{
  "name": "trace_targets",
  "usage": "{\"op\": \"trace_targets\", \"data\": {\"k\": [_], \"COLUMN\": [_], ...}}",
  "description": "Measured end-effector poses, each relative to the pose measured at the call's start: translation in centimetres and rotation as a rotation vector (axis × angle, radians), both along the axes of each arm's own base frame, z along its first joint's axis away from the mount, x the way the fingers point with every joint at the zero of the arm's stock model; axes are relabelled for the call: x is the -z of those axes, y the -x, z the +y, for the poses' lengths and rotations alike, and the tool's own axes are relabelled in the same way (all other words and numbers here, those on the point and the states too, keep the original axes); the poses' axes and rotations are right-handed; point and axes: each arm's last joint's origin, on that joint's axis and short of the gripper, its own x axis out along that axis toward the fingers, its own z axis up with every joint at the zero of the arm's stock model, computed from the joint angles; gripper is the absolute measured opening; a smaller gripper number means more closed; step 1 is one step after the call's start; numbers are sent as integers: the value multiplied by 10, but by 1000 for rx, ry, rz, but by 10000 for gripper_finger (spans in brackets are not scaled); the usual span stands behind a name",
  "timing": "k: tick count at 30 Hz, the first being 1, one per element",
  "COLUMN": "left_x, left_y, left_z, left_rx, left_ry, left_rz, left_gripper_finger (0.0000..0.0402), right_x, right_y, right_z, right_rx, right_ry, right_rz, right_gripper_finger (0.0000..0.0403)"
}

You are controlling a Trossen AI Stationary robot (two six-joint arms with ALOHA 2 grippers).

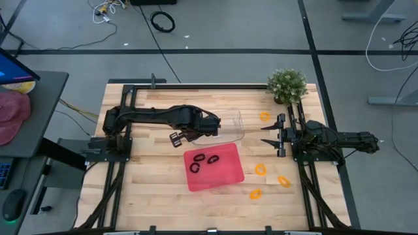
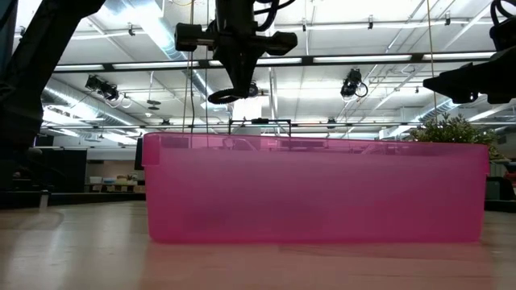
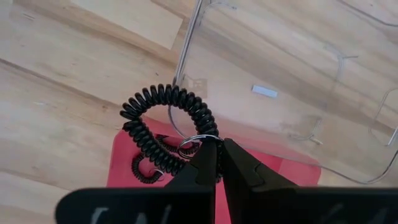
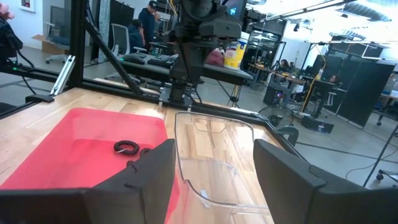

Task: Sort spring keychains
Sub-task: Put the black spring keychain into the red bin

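Left gripper [image 3: 217, 163] is clamped on a black spring keychain [image 3: 163, 127], dangling it over the red tray's [image 1: 228, 171] edge, three black ones inside. Right gripper [image 1: 266, 134] waits spread apart beside the clear tray [image 4: 214, 163]. No readable writing anywhere.

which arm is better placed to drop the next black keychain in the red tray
Left. The left gripper is shut on a black spring keychain just above the red tray's edge. The right gripper waits open near the orange keychains.
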Motion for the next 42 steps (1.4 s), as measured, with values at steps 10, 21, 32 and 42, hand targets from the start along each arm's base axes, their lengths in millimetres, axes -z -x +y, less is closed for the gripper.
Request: {"op": "trace_targets", "data": {"k": [10,21,32,42], "left_x": [0,0,0,0], "left_y": [0,0,0,0], "left_z": [0,0,0,-1], "left_rx": [-1,-1,-1,1], "left_ry": [0,1,1,24], "left_rz": [0,0,-1,0], "left_gripper_finger": [8,8,8,8], "right_x": [0,0,0,0], "right_y": [0,0,0,0], "right_z": [0,0,0,0], "right_rx": [0,0,0,0], "right_ry": [0,0,0,0], "right_rz": [0,0,0,0], "right_gripper_finger": [222,222,222,222]}}
